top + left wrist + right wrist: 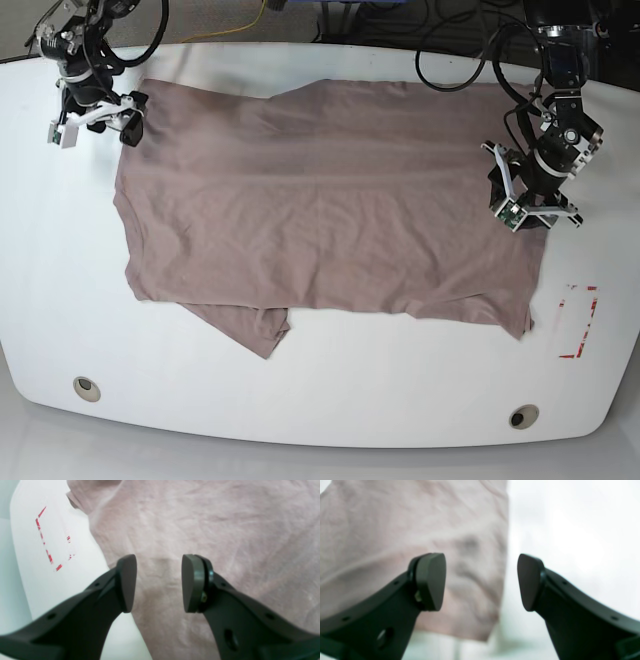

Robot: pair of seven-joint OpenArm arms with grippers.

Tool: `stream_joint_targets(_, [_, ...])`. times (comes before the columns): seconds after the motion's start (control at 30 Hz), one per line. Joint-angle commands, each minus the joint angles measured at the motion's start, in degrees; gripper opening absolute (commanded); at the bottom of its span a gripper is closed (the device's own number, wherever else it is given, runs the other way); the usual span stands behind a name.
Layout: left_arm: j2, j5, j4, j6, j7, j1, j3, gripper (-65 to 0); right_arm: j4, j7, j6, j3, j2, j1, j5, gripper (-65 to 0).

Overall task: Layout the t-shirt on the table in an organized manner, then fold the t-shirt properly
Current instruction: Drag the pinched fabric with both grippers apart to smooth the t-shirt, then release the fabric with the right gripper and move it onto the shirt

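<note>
Gaping empty over t-shirt [200, 530]: grippers [158, 583]

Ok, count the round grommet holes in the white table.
2: one round grommet hole near the front left corner in the base view, the other near the front right. The mauve-brown t-shirt may hide more.

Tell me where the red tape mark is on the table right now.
In the base view, the red tape mark sits on the table near its right edge, just beyond the t-shirt's lower right corner and below the left claw.
</note>
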Motion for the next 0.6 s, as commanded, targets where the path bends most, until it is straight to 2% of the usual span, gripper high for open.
stream_joint_targets(0.0, [-0.53,-0.34,0.84,0.53,-1.08,-0.68,1.2,-37.6,1.26,0.98,-0.3,0.27,0.43,-1.64,2.42,-21.9])
stream_joint_targets(0.2, [-0.53,-0.34,0.84,0.61,-1.08,-0.59,2.78,-37.6,1.26,0.98,-0.22,3.08,0.43,-4.46,4.35,-21.9])
stream_joint_targets(0.57, [-0.62,-0.34,-0.04,0.53,-1.17,-0.68,4.45,-37.6,1.0,0.98,0.05,2.64,0.08,-6.74,4.44,-21.9])
